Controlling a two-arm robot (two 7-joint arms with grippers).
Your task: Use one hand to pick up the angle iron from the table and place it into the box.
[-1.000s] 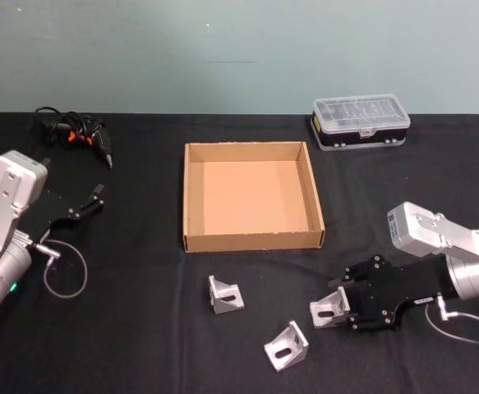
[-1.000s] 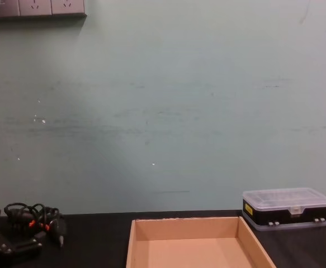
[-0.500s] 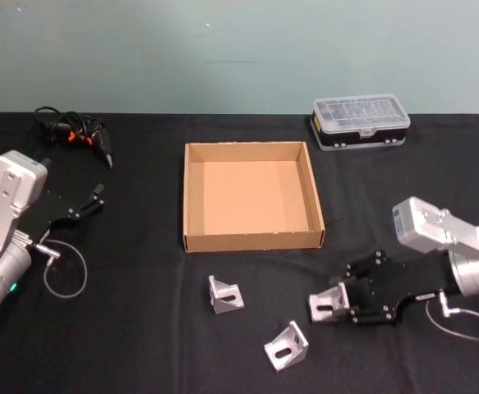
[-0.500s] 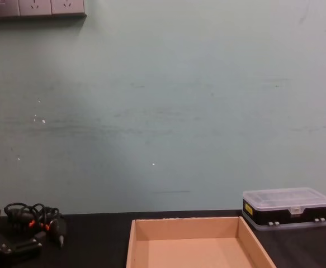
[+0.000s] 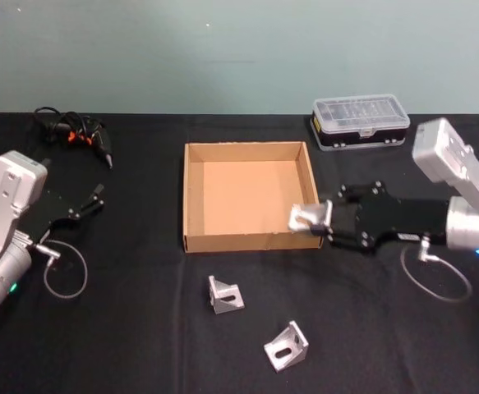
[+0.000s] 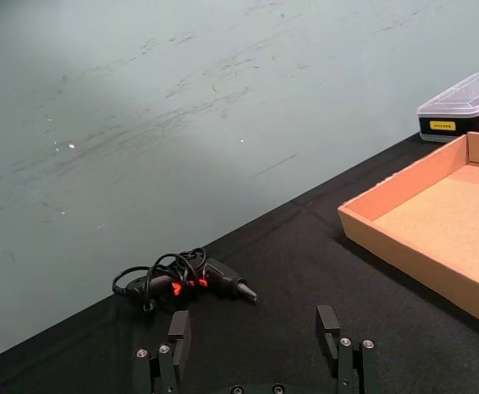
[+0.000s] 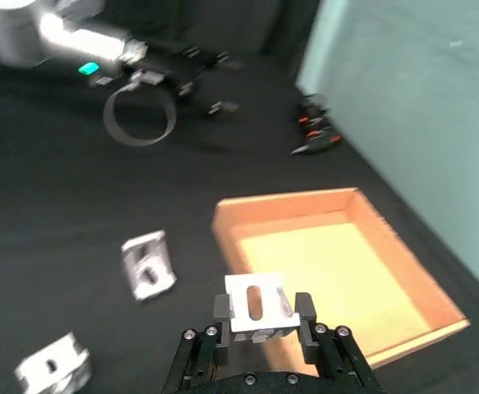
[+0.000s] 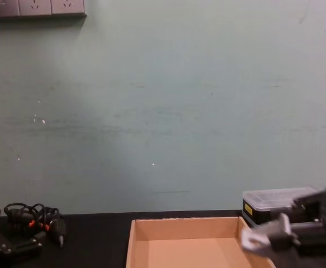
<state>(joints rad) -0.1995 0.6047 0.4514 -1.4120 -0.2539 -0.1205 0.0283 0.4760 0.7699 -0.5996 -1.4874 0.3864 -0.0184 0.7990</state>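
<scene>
1. Three angle irons are in view; one angle iron (image 5: 305, 218) is clamped in the right gripper (image 5: 315, 223), and the other two lie on the desk (image 5: 140, 328).
2. Right gripper state: the jaws are closed partway onto the angle iron; one of the fingers (image 7: 221, 308) presses each side of the bracket, and its slotted face is turned toward the wrist camera.
3. Position of the held part: it is clear of the desk, over the right wall of the box (image 5: 247, 242) near the front right corner; whether it touches the rim cannot be told.
4. Right arm: it reaches in from the right side of the desk, with the gripper pointed toward the box.
5. Box: it sits open at the centre of the desk; its tan floor is bare.
6. Loose parts: the second angle iron (image 5: 224, 295) lies in front of the box; the third angle iron (image 5: 287, 346) lies nearer the desk's front edge, to the right of the second; the two are apart from each other and from the box.
7. Left gripper (image 6: 254, 328): it is parked at the left side of the desk, well apart from the box; the jaws are spread wide and hold nothing.
8. Other items: a plastic case (image 5: 360, 121) stands behind the box to the right; a corded tool (image 5: 75, 133) lies at the rear left.
</scene>
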